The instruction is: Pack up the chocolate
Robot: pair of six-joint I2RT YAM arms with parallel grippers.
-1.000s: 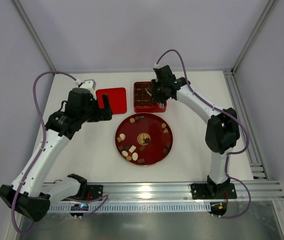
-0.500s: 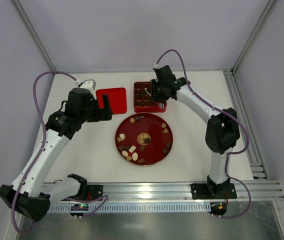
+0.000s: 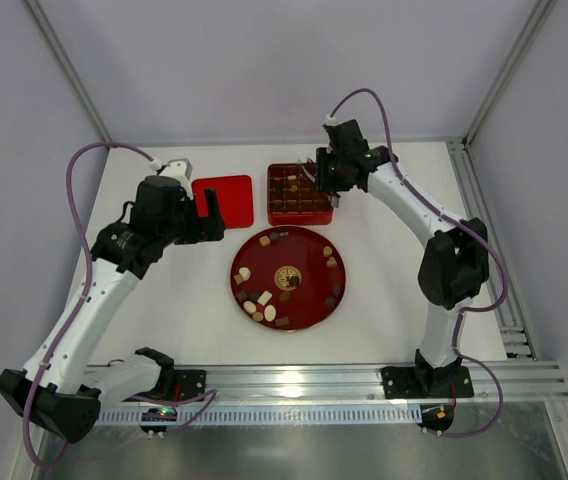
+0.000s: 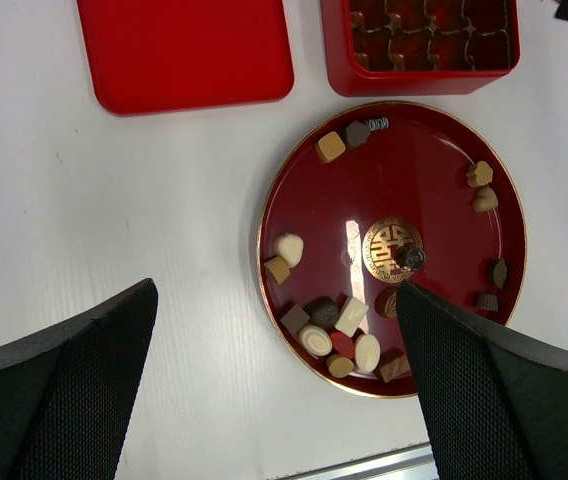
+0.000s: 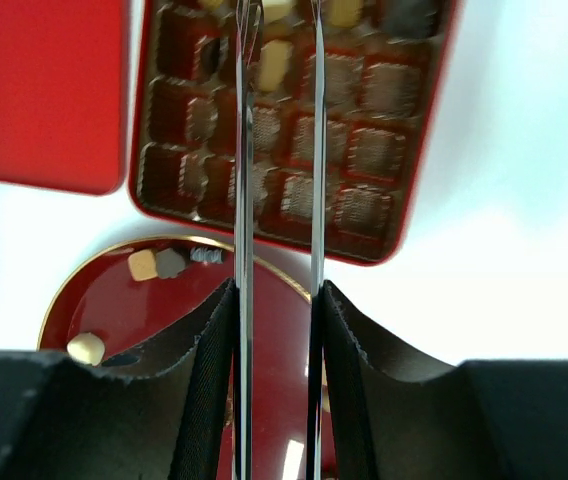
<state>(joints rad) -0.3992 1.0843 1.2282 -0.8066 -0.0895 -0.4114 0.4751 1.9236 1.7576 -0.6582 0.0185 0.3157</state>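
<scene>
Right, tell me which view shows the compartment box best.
Right wrist: the box looms large, its grid of cells distinct, with a few chocolates in the far rows, though the focus is soft. Top external shows nearly the whole box, but small. Left wrist catches only the near rows of the box at the top edge.

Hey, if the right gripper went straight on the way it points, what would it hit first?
Probably the box, around the cell with a cream chocolate; the right gripper's height above it is unclear.
</scene>
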